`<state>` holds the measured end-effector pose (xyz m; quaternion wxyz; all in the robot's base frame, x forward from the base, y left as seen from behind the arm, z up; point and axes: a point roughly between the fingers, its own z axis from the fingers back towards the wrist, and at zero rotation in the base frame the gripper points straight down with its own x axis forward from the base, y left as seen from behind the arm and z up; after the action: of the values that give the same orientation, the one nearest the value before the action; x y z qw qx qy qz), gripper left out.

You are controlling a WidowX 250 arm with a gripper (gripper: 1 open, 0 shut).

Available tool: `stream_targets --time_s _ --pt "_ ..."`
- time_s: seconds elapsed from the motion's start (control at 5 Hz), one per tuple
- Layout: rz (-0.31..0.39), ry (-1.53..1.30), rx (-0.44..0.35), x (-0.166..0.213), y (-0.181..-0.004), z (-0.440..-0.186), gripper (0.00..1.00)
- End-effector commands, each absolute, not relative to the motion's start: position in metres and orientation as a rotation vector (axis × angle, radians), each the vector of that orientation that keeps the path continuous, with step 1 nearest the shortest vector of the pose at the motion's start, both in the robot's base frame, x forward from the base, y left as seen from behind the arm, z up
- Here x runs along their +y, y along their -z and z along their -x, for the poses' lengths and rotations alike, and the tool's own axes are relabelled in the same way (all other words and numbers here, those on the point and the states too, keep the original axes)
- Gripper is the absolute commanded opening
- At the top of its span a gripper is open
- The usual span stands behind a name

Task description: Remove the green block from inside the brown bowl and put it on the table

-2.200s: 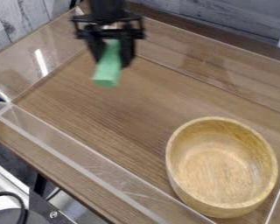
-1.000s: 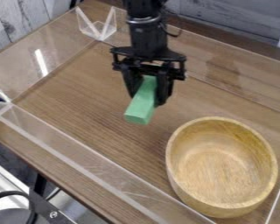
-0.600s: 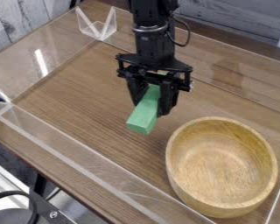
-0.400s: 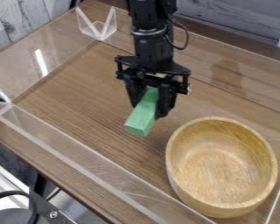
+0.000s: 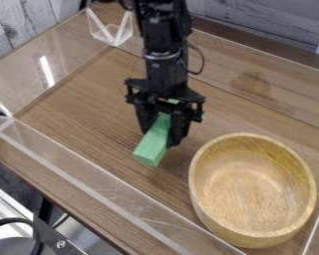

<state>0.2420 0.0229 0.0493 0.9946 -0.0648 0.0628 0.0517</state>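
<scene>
Wooden surface point(image 5: 69, 112): lowering step, by inference. Brown bowl point(image 5: 253, 189): at the near right, the green block point(image 5: 153, 142) outside it, to its far left. Fingers point(image 5: 162, 112): closed on the block's far end, its near end angled toward the viewer. For good placement, the block is best levelled, lowered gently clear of the rim, and released only once supported.
</scene>
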Motion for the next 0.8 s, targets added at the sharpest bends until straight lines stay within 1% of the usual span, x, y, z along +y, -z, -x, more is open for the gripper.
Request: stream_targets --time_s 0.0,0.6 --pt "0.119 -0.103 0.091 0.0306 -0.0503 -0.2499 0.0" --pt "0.128 -0.112 0.081 0.0323 -0.0528 -0.2591 0.0"
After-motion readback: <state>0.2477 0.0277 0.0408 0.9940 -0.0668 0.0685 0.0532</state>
